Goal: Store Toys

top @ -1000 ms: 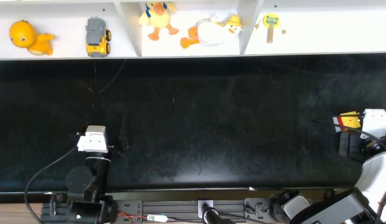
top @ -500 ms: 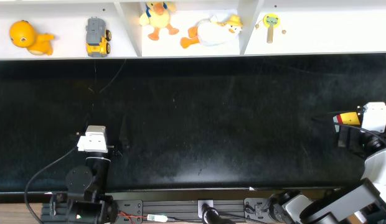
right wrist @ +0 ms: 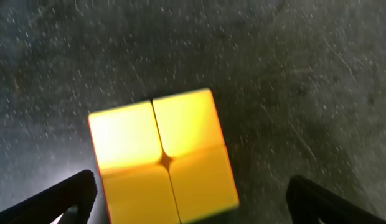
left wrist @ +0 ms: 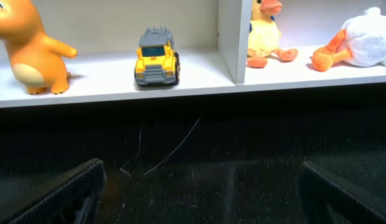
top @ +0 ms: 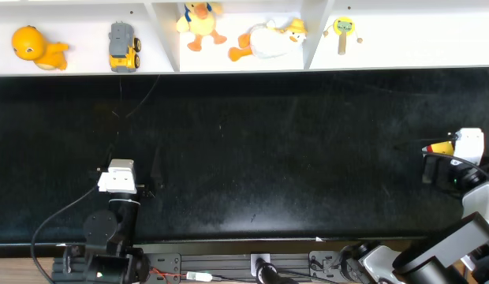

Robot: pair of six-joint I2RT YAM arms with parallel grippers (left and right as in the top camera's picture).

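Note:
A small cube with a yellow face (right wrist: 162, 155) lies on the black mat at the far right; in the top view it peeks out as a yellow and red sliver (top: 439, 147) beside the right wrist. My right gripper (right wrist: 190, 186) hangs over it, open, with a finger on each side of the cube and not touching it. My left gripper (left wrist: 202, 167) is held well above the table at the front left (top: 118, 175), open and empty, facing the shelf.
A white shelf (top: 244, 63) runs along the back. It holds an orange toy (top: 38, 46), a yellow truck (top: 124, 46), a yellow duck (top: 199, 24), a white duck (top: 268, 39) and a small yellow-green toy (top: 343, 31). The black mat (top: 268, 150) spans the table.
The right wrist has shifted up the picture and over the cube, covering most of it. The cube and the left arm have stayed in place.

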